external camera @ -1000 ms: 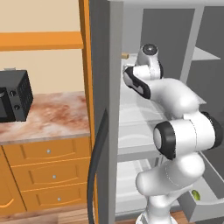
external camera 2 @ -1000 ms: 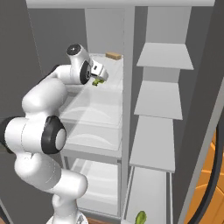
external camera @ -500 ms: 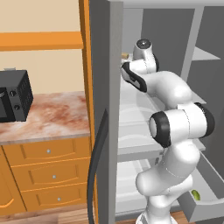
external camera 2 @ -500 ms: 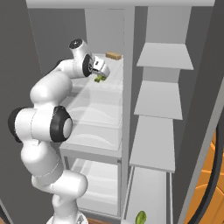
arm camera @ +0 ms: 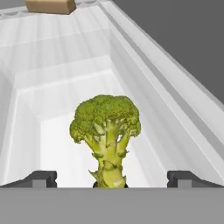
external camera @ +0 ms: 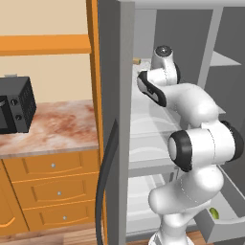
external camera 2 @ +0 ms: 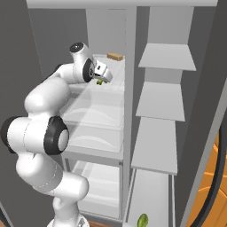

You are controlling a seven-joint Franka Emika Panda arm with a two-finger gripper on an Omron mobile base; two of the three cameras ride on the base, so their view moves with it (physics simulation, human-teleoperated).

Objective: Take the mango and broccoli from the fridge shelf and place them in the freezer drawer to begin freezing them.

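We've got the arm reaching up into the open fridge, gripper at the upper shelf. Jaws spread wide, nothing held. In the hand view the two fingertips sit far apart at the bottom, with the broccoli centred between them, stalk toward the camera, floret head up and away. Whether the fingertips touch it we can't tell; both look clear of the stalk.

In the right base view the broccoli shows as a small green bit just below the gripper, on the translucent shelf. A tan block lies further back on the same shelf; in the hand view it's at the top edge, well apart from the broccoli.

Mango is already in the grey drawer, which is pulled out at the bottom right of the left base view; in the right base view it shows at the bottom edge.

Left of the fridge: stone counter with a black microwave on it, over orange cabinets.
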